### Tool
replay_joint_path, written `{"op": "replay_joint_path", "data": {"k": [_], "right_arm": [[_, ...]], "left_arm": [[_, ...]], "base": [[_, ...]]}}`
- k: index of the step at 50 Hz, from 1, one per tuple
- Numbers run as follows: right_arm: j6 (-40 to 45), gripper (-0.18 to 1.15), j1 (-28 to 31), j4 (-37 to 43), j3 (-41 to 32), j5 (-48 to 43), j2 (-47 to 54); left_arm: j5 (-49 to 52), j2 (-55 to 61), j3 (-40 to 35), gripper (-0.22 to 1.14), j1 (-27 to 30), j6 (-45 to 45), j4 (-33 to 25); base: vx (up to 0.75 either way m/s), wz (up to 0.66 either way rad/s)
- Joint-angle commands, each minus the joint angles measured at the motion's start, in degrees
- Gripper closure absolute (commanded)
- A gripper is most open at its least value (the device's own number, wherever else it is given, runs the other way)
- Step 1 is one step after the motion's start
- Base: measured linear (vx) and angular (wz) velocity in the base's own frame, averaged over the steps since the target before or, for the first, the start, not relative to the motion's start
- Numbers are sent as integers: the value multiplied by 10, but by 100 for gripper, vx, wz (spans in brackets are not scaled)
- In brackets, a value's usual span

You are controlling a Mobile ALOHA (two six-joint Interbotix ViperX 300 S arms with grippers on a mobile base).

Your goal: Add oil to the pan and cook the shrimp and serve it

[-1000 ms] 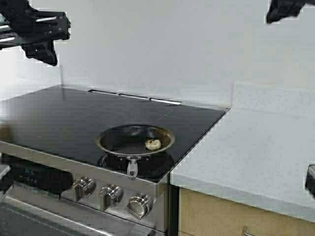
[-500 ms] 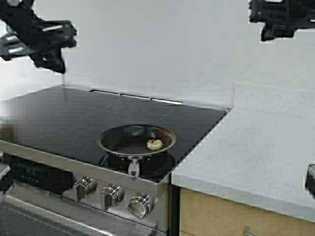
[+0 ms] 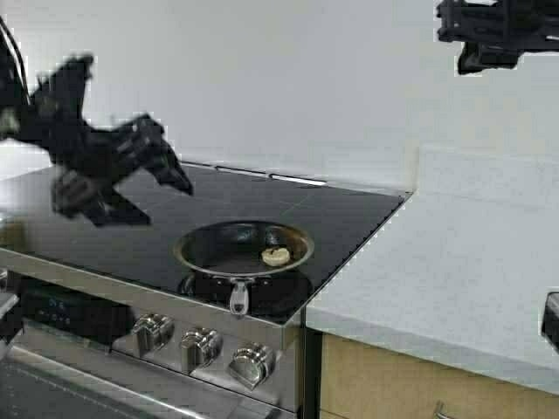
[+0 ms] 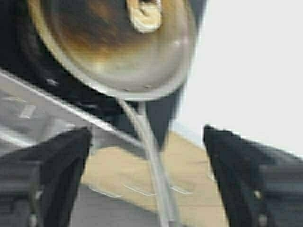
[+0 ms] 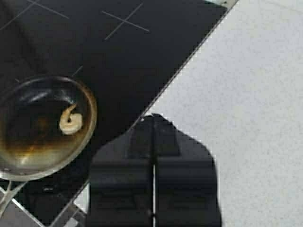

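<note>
The pan (image 3: 218,255) stands on the front of the black cooktop, its short handle (image 3: 238,297) pointing at the stove's front edge. The shrimp (image 3: 276,256) lies inside, right of centre. My left gripper (image 3: 166,202) hangs low over the cooktop just left of the pan, blurred and open. In the left wrist view its fingers (image 4: 57,165) stand wide apart, with the pan (image 4: 109,52), the shrimp (image 4: 144,14) and the handle (image 4: 151,156) beyond them, untouched. My right gripper (image 3: 476,35) is high at the back right, shut and empty (image 5: 152,119), above the white countertop. The oil is out of view.
Three steel knobs (image 3: 201,347) line the stove front. A white countertop (image 3: 454,279) runs to the right of the cooktop (image 3: 105,253), over a wooden cabinet (image 3: 393,384). A dark object (image 3: 550,319) shows at the right edge.
My left arm has swung down from the top left corner to just left of the pan. The right gripper sank slightly at the top right, then held still.
</note>
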Motion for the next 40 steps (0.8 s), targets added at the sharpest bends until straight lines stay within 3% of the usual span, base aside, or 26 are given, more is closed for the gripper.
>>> {"op": "replay_joint_path", "data": {"k": [1, 18, 40], "right_arm": [[-1, 92, 1, -1, -14, -4, -5], [-2, 92, 1, -1, -15, -1, -5], [-4, 92, 1, -1, -16, -1, -3]], "left_arm": [[-134, 95, -14, -9, -2, -25, -2], [-329, 299, -85, -9, -4, -120, 5], [-347, 386, -199, -9, -67, -191, -4]], "base": [[0, 0], [0, 0], [0, 0]]}}
